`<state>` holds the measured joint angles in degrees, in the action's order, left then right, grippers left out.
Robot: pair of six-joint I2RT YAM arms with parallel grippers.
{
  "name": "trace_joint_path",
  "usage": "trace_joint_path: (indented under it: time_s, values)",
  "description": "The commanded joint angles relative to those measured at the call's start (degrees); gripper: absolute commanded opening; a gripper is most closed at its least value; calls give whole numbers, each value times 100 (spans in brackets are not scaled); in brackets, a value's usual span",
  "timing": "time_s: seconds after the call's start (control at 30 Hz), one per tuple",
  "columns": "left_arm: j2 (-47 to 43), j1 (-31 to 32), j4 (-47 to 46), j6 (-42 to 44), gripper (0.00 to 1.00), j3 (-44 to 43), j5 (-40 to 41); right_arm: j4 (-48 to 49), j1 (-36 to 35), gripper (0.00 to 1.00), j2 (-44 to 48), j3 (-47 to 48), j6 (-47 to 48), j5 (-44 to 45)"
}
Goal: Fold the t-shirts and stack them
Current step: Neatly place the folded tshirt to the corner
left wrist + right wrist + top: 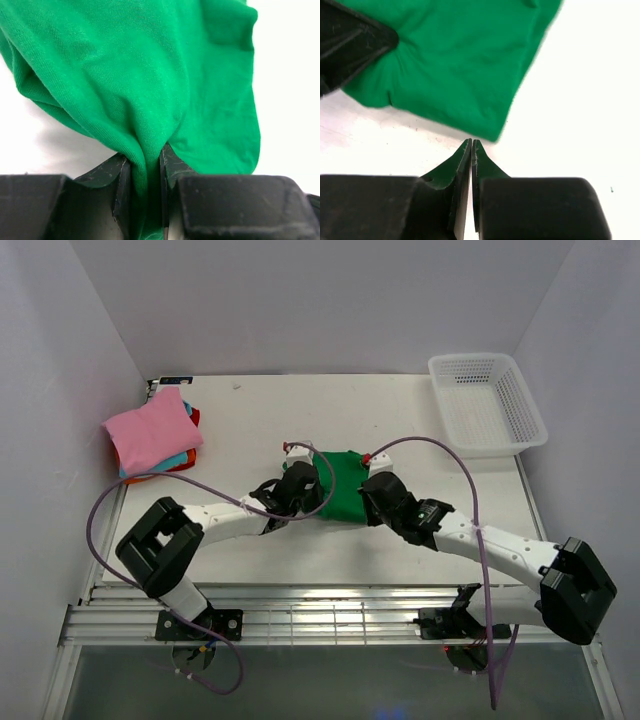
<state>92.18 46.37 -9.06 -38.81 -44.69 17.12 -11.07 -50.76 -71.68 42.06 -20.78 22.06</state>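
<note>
The left gripper (145,161) alone pinches the bright green cloth t-shirt (150,75), the right gripper (471,148) closed on nothing, so pulling may bunch it.

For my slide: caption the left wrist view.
Left gripper shut on a fold of the green t-shirt, white table behind.

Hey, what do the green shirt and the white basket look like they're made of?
The green t-shirt looks like soft matte knit cloth, likely cotton jersey: fine ribs show in the weave and it bunches into folds where the left end effector pinches it. The white basket seems to be rigid plastic, sheen unclear, with regular moulded mesh walls.
</note>
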Motion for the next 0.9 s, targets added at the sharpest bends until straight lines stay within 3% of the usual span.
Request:
trace_joint_path:
  time_s: [0.0,0.43,0.57,0.87]
  values:
    - [-376,-259,1326,890,0,-593,529,-492,-21,9,434,311,117,439]
    - [72,-1165,2435,2148,0,-1718,90,-405,-21,9,928,-31,161,378]
    - [142,-1717,2838,2456,0,-2087,-340,-343,-21,9,989,-128,179,342]
    - [1003,-2886,3823,2931,0,-3801,-1123,-176,-21,9,1068,-313,197,193]
